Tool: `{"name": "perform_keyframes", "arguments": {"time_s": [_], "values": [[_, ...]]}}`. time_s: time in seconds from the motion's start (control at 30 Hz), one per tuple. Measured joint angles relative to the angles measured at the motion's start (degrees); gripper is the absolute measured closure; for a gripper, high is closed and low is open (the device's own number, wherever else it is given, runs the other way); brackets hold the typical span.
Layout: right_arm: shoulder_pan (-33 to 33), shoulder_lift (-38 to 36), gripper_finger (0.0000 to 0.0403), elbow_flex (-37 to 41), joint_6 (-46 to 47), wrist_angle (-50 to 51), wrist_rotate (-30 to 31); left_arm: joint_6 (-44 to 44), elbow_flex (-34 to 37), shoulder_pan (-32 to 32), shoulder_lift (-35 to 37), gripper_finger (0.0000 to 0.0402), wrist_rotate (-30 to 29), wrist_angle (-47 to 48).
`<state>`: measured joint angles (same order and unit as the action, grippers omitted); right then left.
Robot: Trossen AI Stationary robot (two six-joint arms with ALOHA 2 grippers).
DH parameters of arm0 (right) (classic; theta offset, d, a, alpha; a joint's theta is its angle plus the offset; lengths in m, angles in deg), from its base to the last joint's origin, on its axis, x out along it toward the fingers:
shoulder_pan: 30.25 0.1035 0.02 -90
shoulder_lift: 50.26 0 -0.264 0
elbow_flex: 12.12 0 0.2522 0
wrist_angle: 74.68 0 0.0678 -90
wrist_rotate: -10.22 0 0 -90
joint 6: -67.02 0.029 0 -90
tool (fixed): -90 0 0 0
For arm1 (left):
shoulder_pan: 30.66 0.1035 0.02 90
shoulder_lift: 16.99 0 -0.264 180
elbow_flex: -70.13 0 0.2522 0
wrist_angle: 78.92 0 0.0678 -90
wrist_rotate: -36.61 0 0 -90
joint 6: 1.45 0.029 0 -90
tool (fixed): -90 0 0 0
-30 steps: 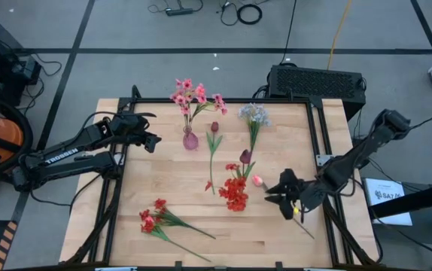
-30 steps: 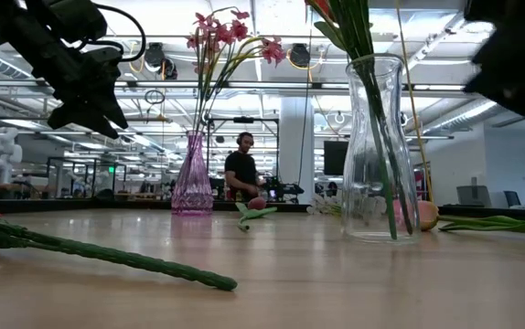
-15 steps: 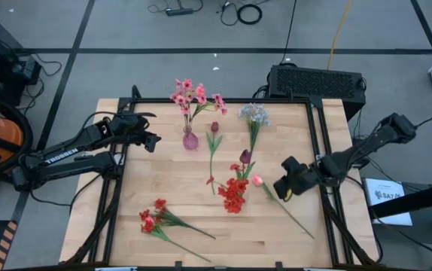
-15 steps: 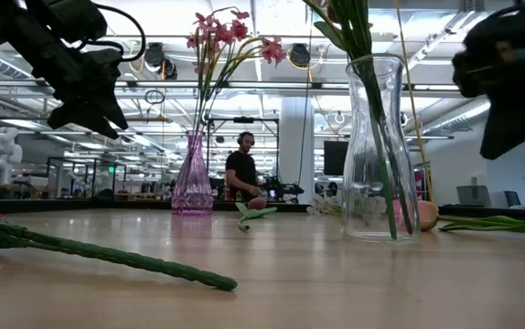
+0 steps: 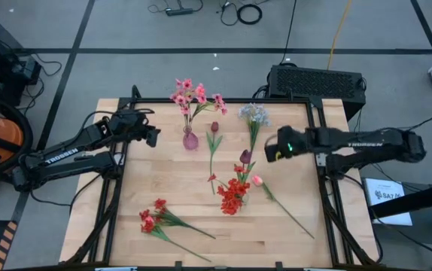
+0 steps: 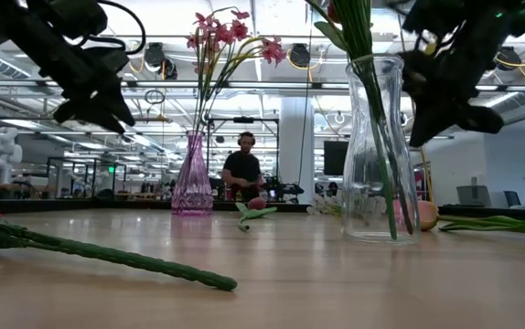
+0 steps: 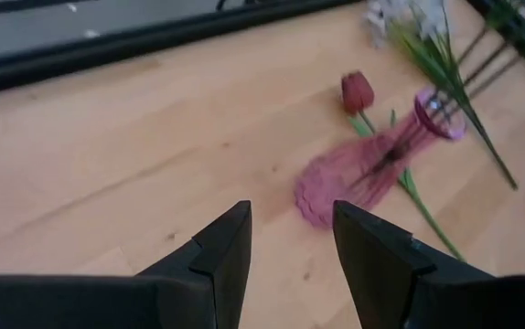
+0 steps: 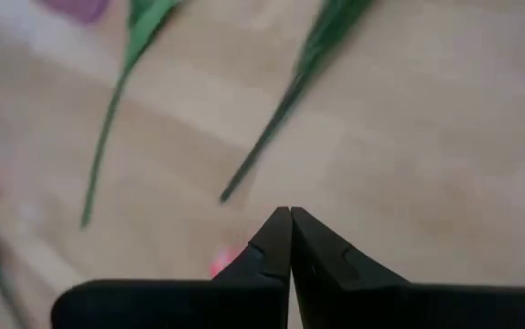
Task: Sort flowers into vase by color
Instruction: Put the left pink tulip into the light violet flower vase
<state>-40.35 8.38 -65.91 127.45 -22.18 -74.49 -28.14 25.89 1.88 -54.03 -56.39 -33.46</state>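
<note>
Flowers of several colours are partly sorted: pink sprays (image 5: 190,95) stand in the small pink glass vase (image 5: 190,139) at upper centre, red stems in the clear glass vase (image 5: 233,197) mid-table, so each colour gets its own holder. The pink-budded stem (image 5: 280,203) lies flat right of centre, its long axis running diagonally, bud to upper left, stalk end to lower right. The right gripper (image 5: 282,144) hovers above it, fingers pressed together, empty. The left gripper (image 5: 150,135) waits beside the pink vase, fingers parted, empty.
</note>
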Motion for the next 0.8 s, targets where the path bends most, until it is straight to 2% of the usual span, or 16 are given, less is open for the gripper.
{"name": "perform_keyframes", "arguments": {"time_s": [0.1,0.27,0.37,0.53,0.67,0.8], "values": [[-7.30,1.80,0.0402,0.00,-4.79,-0.59,-3.18,-4.87,0.00,0.02,-0.04,0.0240,-1.61,0.32],[-17.12,6.96,0.0403,0.00,-16.35,-2.25,-10.39,-21.04,0.00,-3.45,-0.07,0.0258,-1.82,1.21],[-21.56,9.59,0.0403,0.00,-23.39,-2.14,-12.79,-29.86,0.00,-9.30,-0.07,0.0284,-3.94,1.05],[-26.83,11.88,0.0403,0.00,-34.27,-2.11,-14.62,-42.59,0.00,-22.99,-2.50,0.0332,-14.69,-4.70],[-29.68,12.21,0.0403,0.00,-41.59,-1.98,-18.71,-51.97,-0.15,-32.76,-9.16,0.0369,-23.53,-12.18],[-30.79,12.14,0.0403,0.00,-47.08,-0.82,-19.11,-63.18,-3.52,-39.93,-18.70,0.0396,-27.06,-9.88]]}}
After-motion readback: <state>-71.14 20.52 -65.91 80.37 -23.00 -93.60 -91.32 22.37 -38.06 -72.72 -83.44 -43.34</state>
